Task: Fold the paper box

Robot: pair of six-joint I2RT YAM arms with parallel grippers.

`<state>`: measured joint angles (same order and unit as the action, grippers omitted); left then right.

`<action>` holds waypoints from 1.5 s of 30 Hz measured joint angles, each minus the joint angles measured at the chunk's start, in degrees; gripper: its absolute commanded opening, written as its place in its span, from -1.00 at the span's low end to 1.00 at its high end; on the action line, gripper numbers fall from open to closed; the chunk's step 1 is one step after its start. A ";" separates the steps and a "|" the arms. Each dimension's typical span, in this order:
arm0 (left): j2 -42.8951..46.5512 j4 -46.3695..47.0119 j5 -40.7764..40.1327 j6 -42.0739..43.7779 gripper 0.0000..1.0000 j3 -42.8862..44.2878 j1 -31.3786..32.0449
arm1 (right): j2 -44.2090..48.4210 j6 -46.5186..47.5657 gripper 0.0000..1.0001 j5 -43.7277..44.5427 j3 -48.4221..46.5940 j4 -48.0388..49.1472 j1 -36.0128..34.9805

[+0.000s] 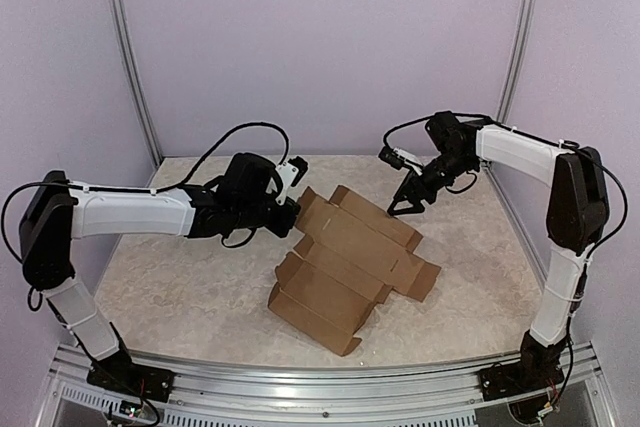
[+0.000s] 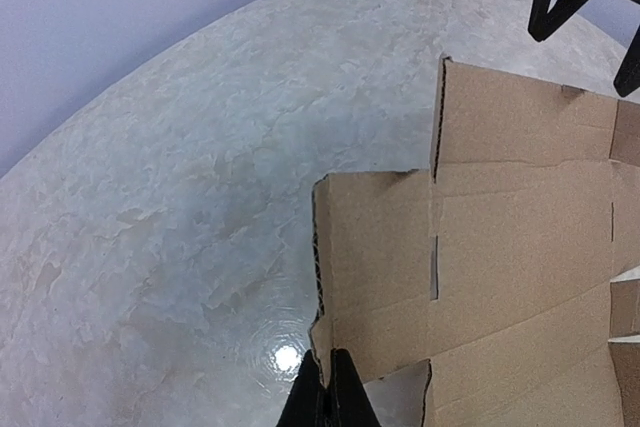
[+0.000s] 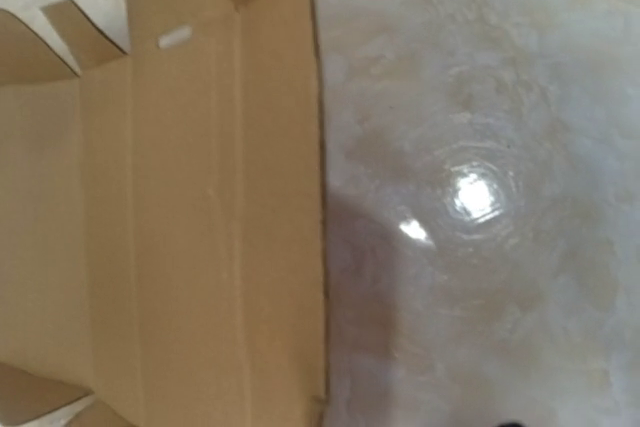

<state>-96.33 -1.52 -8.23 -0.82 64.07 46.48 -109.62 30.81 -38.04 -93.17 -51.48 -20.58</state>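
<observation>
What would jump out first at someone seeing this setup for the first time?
The brown cardboard die-cut blank, creased but still mostly flat, sprawls across the middle of the pale marbled tabletop. The left gripper is closed right at the blank's left edge, though a pinch on the card cannot be confirmed. The right gripper hangs open above the blank's far right corner.

No readable text, label or number anywhere
</observation>
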 measured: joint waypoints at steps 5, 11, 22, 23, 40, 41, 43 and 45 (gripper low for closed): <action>1.33 1.51 0.02 -0.02 -1.00 -0.22 0.00 | -0.46 0.02 0.40 1.33 -0.13 -0.04 -0.24; 2.21 2.84 0.02 0.00 -1.00 -0.24 0.00 | -3.54 1.66 -0.29 0.55 -2.95 -1.07 -0.39; 2.21 3.23 0.02 -0.26 -1.00 -0.24 0.00 | -4.17 2.89 -1.00 -1.57 -3.43 -2.34 -1.84; 2.21 3.23 0.02 -0.28 -1.00 -0.24 0.00 | -4.13 2.80 -1.00 -1.29 -3.43 -2.27 -2.10; 10.27 4.81 0.15 -3.48 0.21 -13.35 0.07 | -1.92 7.06 -1.00 20.76 -3.80 2.75 -11.69; 13.46 4.98 0.09 -3.82 0.23 -15.91 -0.04 | -1.88 7.63 -1.00 22.49 -3.80 3.28 -12.63; 19.23 5.35 0.07 -4.42 0.23 -19.37 -0.48 | -1.77 8.76 -1.00 25.40 -3.80 4.24 -14.36; 24.28 6.49 0.33 -5.46 0.22 -22.12 -1.73 | -1.44 10.03 -1.00 28.81 -3.78 5.62 -16.44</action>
<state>-72.05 4.97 -7.90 -6.28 41.95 44.75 -111.07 40.84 -9.23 -96.95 -45.87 -37.01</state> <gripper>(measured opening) 0.613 0.014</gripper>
